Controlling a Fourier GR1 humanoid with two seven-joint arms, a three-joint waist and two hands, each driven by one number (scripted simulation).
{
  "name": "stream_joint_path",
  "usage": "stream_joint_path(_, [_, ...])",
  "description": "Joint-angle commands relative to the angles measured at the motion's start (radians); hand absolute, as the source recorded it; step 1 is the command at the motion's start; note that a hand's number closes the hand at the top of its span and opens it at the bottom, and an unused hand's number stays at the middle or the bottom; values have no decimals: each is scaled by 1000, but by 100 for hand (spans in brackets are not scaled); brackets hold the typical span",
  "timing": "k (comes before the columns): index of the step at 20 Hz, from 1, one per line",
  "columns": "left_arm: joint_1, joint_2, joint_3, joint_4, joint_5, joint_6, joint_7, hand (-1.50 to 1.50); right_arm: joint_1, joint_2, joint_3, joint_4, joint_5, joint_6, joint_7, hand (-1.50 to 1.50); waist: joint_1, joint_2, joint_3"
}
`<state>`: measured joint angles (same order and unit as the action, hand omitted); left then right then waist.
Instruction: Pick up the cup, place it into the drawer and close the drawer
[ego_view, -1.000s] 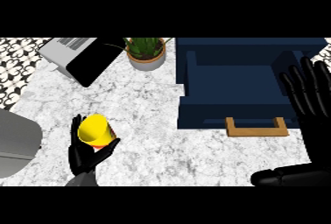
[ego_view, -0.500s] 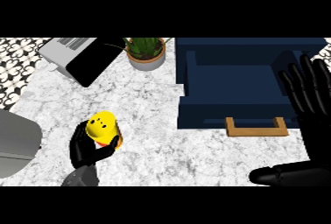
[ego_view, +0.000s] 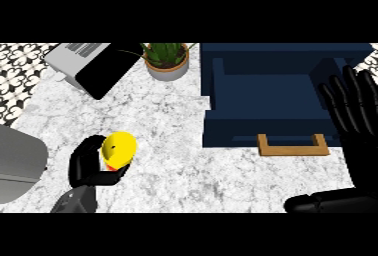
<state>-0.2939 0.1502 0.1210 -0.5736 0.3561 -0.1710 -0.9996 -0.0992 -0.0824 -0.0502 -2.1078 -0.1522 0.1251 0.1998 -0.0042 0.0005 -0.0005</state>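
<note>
- I read this as the carrying step: the cup (ego_view: 119, 149) is in my left hand (ego_view: 94, 167), fingers curled round its lower side, and it is not yet in the drawer (ego_view: 269, 95).
- The cup is yellow and tilted, well to the left of the drawer and nearer me than the drawer's front panel, over the marble counter (ego_view: 192, 165).
- The drawer stands pulled open, its wooden handle (ego_view: 292, 146) on the side facing me.
- My right hand (ego_view: 353, 107) rests at the drawer's right edge, fingers straight and up, holding nothing.
- Next, I judge, I must swing the cup rightward past the drawer's left wall, above its rim, and lower it inside before letting go.
- The potted plant (ego_view: 167, 59) sits just left of the drawer's far corner; I would keep the path nearer than that.
</note>
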Motion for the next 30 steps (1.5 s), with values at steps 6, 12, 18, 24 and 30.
stream_joint_path(6, [-19,-12,-53,-238,7,-57,62,150,50,10,5,50,27,28,-85,-150,12,-4,2])
stream_joint_path(12, [61,2,-145,-593,4,-12,295,150,36,-22,-66,6,-60,28,-16,-150,16,-7,2])
stream_joint_path(18, [54,-31,-175,-808,23,54,483,150,17,9,-1,20,15,-2,-18,-150,8,-2,1])
stream_joint_path(24, [-165,-93,-181,-816,-36,237,620,150,73,-7,-9,-90,-21,12,31,-150,-6,-2,1])
stream_joint_path(30, [-293,-103,-207,-880,-83,318,789,150,16,-4,-12,-23,-1,-5,29,-150,1,-1,1])
